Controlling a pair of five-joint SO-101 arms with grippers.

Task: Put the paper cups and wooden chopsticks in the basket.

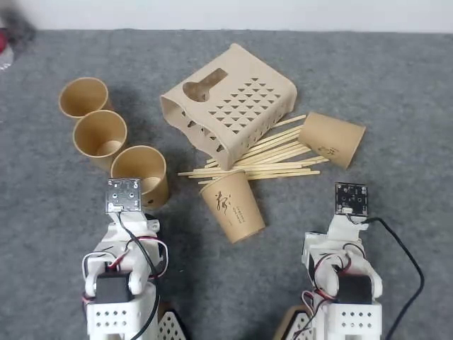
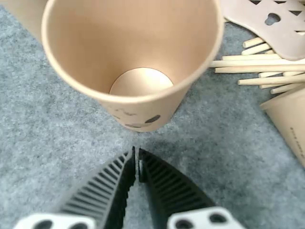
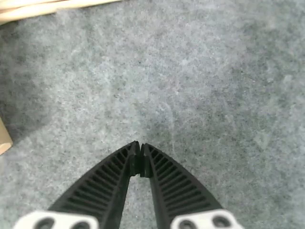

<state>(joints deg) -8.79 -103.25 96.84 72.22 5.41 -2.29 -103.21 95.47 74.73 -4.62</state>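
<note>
Three paper cups stand upright in a diagonal row at the left: far (image 1: pixel 83 97), middle (image 1: pixel 100 134) and near (image 1: pixel 139 170). Two more lie tipped: one (image 1: pixel 233 204) in front of the basket, one (image 1: pixel 331 139) to its right. The beige basket (image 1: pixel 230 105) lies on its side over a spread of wooden chopsticks (image 1: pixel 272 160). My left gripper (image 2: pixel 137 160) is shut and empty, just short of the near upright cup (image 2: pixel 133 57). My right gripper (image 3: pixel 139 151) is shut over bare carpet, with chopsticks (image 3: pixel 52 6) beyond it.
Grey carpet (image 1: pixel 396 85) covers the table. Both arm bases sit at the near edge, the left (image 1: pixel 120 297) and the right (image 1: pixel 343 294). A red and white object (image 1: pixel 4 44) is at the far left corner.
</note>
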